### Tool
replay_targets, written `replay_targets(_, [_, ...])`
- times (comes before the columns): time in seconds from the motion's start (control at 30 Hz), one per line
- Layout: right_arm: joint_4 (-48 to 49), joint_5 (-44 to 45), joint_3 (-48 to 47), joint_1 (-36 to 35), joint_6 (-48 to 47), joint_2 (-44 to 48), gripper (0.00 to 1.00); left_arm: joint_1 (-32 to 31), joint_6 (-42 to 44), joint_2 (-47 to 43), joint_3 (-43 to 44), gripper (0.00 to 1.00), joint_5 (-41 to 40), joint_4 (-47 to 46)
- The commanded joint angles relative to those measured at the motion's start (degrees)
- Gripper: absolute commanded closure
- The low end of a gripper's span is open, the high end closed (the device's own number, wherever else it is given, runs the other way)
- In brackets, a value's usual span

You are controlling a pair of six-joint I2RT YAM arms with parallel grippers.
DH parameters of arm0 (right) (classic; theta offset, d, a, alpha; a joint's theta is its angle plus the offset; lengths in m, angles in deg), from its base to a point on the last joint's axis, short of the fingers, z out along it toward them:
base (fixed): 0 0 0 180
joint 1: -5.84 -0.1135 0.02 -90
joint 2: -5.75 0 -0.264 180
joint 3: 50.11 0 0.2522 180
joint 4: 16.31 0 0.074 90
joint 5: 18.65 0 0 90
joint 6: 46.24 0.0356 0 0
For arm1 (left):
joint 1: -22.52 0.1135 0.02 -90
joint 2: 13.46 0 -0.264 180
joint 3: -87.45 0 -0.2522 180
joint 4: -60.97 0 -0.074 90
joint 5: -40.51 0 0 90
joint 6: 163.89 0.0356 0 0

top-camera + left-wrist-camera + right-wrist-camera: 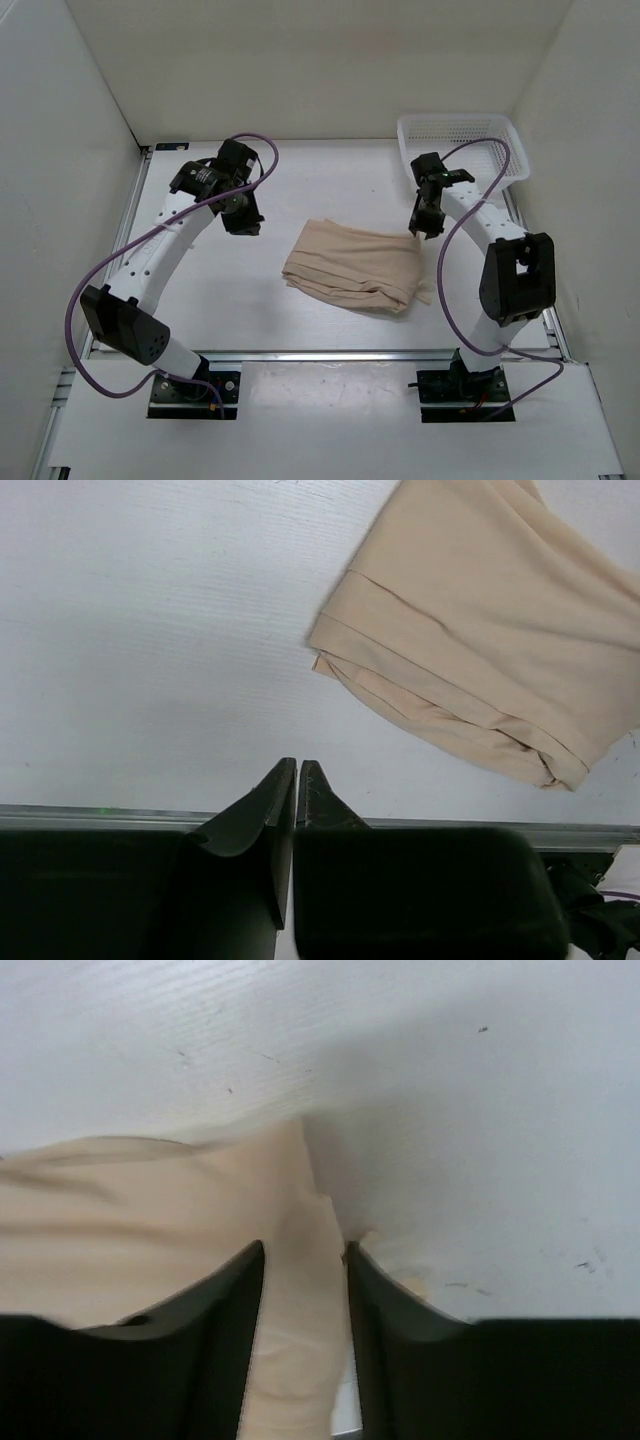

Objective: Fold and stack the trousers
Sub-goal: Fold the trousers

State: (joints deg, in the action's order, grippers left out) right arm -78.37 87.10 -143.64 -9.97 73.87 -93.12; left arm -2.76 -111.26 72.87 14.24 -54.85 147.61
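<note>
The beige-tan trousers [355, 265] lie folded into a wrinkly rectangle in the middle of the white table. My right gripper [425, 225] is at their far right corner. In the right wrist view the trousers [150, 1220] run up in a bunched ridge between the fingers of the right gripper [303, 1250], which stand narrowly apart above that ridge. My left gripper [243, 222] is shut and empty, over bare table to the left of the trousers. In the left wrist view the left gripper [298, 765] has its tips together, and the trousers [490, 630] lie at upper right.
A white plastic mesh basket [460, 140] stands at the back right corner, just behind the right arm. White walls enclose the table on three sides. A metal rail [330, 355] runs along the table's near edge.
</note>
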Motion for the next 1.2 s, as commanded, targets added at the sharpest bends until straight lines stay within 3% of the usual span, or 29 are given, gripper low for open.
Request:
replay_targets(0.0, [1.01, -0.98, 0.23, -0.18, 0.74, -1.41, 0.51, 0.23, 1.41, -1.33, -0.83, 0.81, 0.18, -0.46])
replay_targets(0.07, [1.01, 0.24, 1.8, -0.18, 2.05, 0.95, 0.28, 0.23, 1.42, -1.33, -0.84, 0.79, 0.18, -0.46])
replay_targets(0.2, [-0.13, 3.05, 5.05, -0.18, 3.72, 7.01, 0.23, 0.23, 1.42, -1.33, -2.07, 0.79, 1.23, -1.68])
replay_targets(0.23, [-0.13, 3.06, 6.1, -0.18, 3.73, 10.68, 0.26, 0.23, 1.42, -1.33, -2.59, 0.79, 1.23, -2.21])
replay_targets(0.27, [-0.13, 2.28, 8.55, -0.7, 3.73, 12.63, 0.4, 0.23, 1.42, -0.81, -2.59, 0.79, 1.24, -2.22])
replay_targets(0.33, [-0.13, 0.26, 11.02, -3.68, 3.2, 17.19, 0.58, 0.23, 1.42, -0.81, -3.64, 0.79, 1.76, -2.83])
replay_targets(0.37, [-0.13, -1.93, 12.86, -5.18, 2.51, 18.0, 0.75, 0.23, 1.42, -0.11, -3.65, 0.79, 1.76, -3.62])
replay_targets(0.43, [-0.13, -4.05, 14.11, -10.89, 2.5, 18.01, 0.75, 0.23, 1.94, 0.42, -3.65, 0.79, 1.76, -4.15])
replay_targets(0.47, [-0.13, -4.06, 14.72, -14.65, 2.5, 18.01, 0.54, 0.23, 1.94, 1.12, -3.65, 0.79, 1.76, -4.15])
replay_targets(0.5, [-0.13, -4.06, 14.73, -16.08, 3.02, 17.49, 0.48, 0.23, 1.94, 1.13, -3.65, 0.79, 1.76, -4.15])
replay_targets(0.6, [0.39, -4.06, 14.73, -20.12, 3.55, 13.98, 0.39, 0.23, 1.94, 1.13, -3.65, 0.79, 1.76, -4.15])
replay_targets(0.73, [0.39, -1.51, 12.89, -23.91, 4.08, 8.27, 0.39, 0.23, 1.94, 0.51, -3.65, 0.79, 1.76, -4.15])
replay_targets(0.9, [0.39, -0.45, 12.88, -26.11, 4.7, 4.83, 0.61, 0.23, 1.94, -0.1, -4.18, 0.79, 1.76, -4.15])
replay_targets(0.93, [-0.13, -0.45, 13.49, -26.11, 5.31, 4.83, 0.72, 0.23, 1.94, -0.1, -4.18, 0.79, 1.76, -4.15])
replay_targets(1.0, [-0.74, 0.77, 14.02, -26.64, 6.01, 5.52, 0.82, 0.23, 1.94, -0.1, -4.18, 0.79, 1.76, -4.15])
replay_targets(1.03, [-1.62, 0.78, 14.02, -26.64, 6.02, 6.49, 0.94, 0.23, 1.94, -0.1, -4.18, 0.79, 1.76, -4.15])
replay_targets(1.07, [-2.15, 1.73, 14.63, -26.64, 7.15, 7.71, 1.0, 0.23, 2.47, -0.1, -4.18, 0.79, 1.76, -4.15])
replay_targets(1.17, [-4.17, 3.84, 15.61, -27.34, 8.73, 12.01, 1.0, 0.23, 2.47, 1.12, -2.86, 0.79, 1.24, -3.63])
